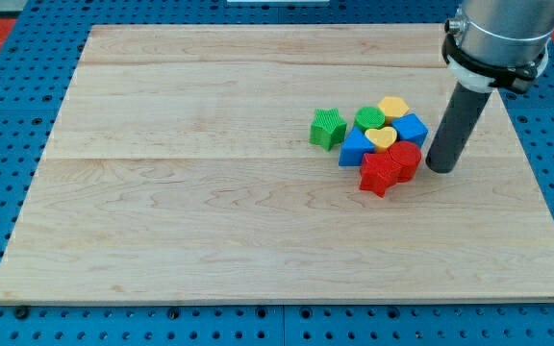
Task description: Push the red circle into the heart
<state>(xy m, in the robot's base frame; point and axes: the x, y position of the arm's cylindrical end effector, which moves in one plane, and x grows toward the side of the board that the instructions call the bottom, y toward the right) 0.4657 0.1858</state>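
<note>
The red circle (407, 159) lies in a tight cluster at the view's right of the wooden board (210, 192). It touches the yellow heart (383, 138) just above and to its left, and a red star (381, 174) at its lower left. My tip (440, 168) stands right beside the red circle on its right side, very close to it or touching. The dark rod rises from there to the metal arm at the view's top right.
The cluster also holds a blue block (357, 149) left of the heart, a blue block (412, 128) on the right, a green circle (369, 118) and a yellow block (392, 106) at the top. A green star (327, 128) stands apart on the left.
</note>
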